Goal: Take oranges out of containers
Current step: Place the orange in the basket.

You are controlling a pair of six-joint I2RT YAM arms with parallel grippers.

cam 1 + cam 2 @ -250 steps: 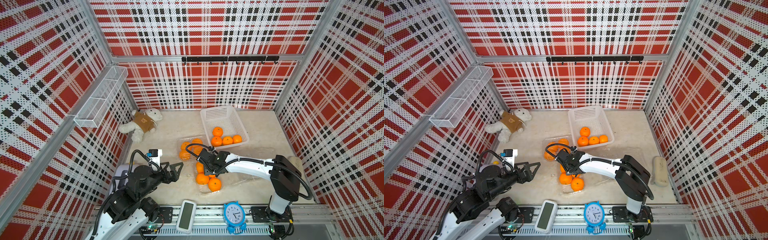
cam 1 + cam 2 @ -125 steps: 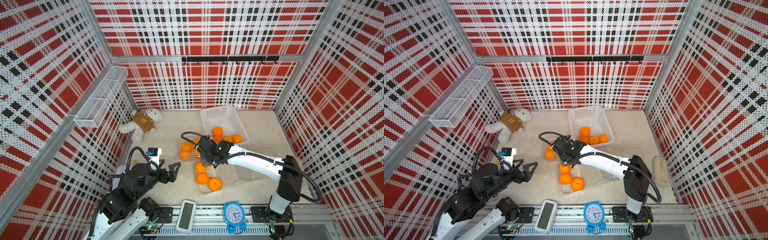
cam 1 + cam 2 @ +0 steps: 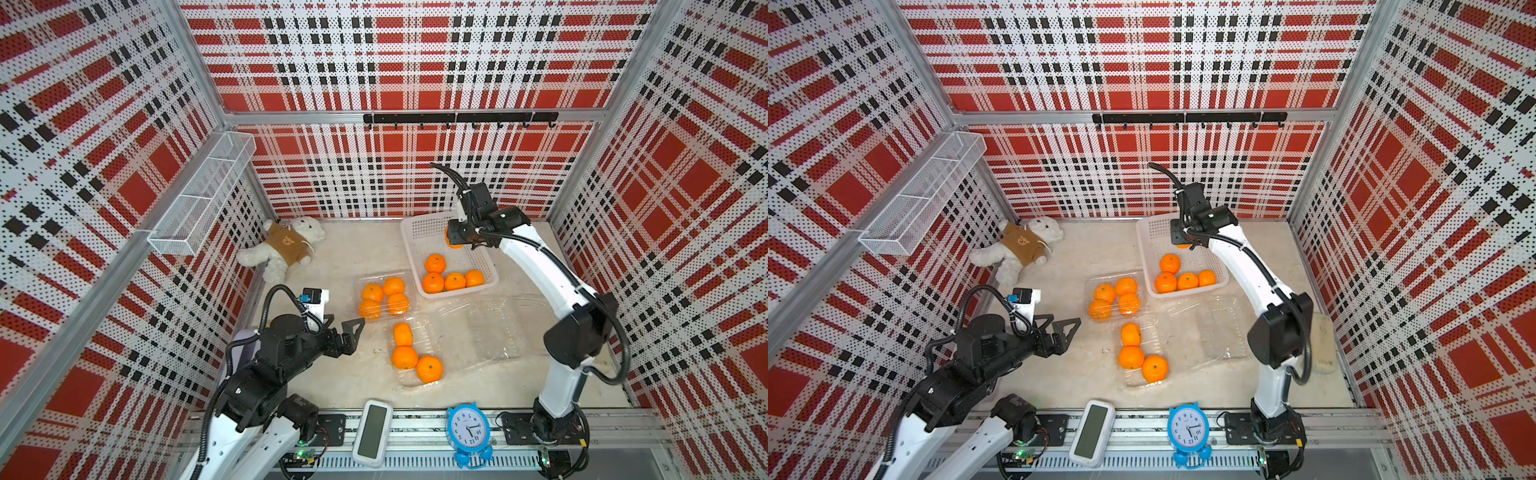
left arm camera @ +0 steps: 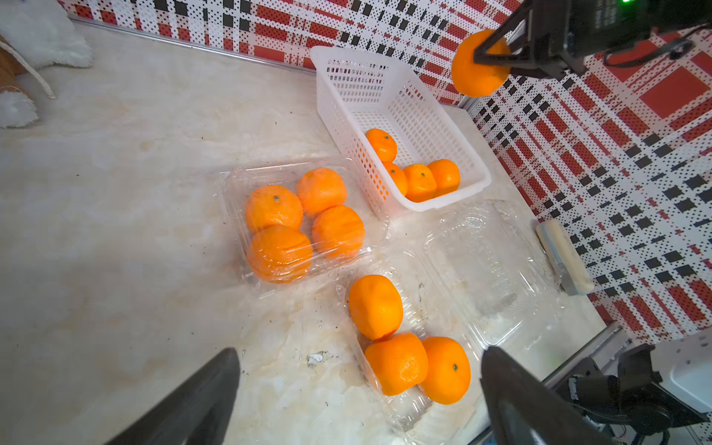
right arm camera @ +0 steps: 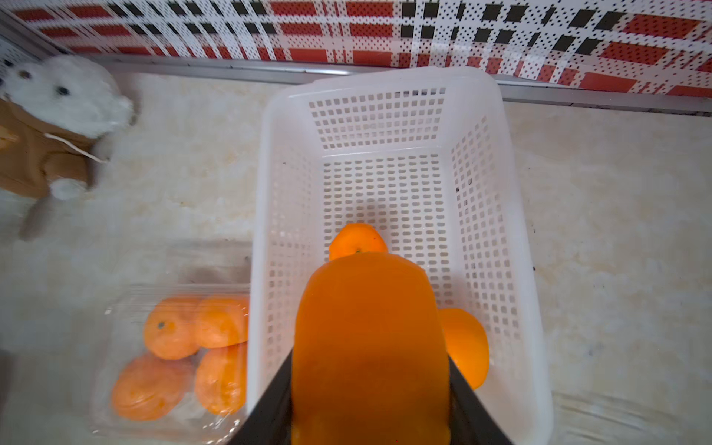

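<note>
The right pincer (image 3: 457, 237), clenched on an orange (image 5: 370, 327), has swung from the near container (image 4: 408, 412), now down to three, to above the far basket (image 3: 419, 235). Dropping it likely comes next. The left pincer (image 3: 348, 321) hangs released, near left.

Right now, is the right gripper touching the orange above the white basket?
Touching. The right wrist view shows both fingers of the right gripper pressed against the sides of the orange, above the white basket.
</note>
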